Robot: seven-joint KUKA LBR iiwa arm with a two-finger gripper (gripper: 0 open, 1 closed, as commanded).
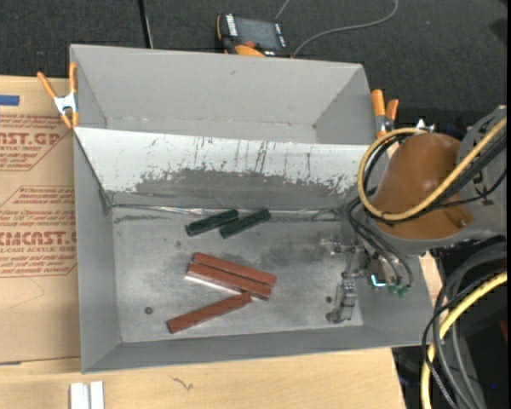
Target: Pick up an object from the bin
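Note:
My gripper [344, 300] hangs low at the bin's right side, near the front right corner, over bare metal floor with nothing beneath it. The nearest loose thing is a pair of red-brown flat bars [232, 277] lying side by side on a pale strip in the middle of the floor, well to the left of the gripper. A single red-brown bar [208, 313] lies slanted just in front of them. Two dark green sticks [227, 222] lie staggered side by side near the back wall.
The bin's sloped walls rise steeply at the back and left. The arm with its orange cover and looped cables leans over the right rim. Open floor lies between the bars and the gripper.

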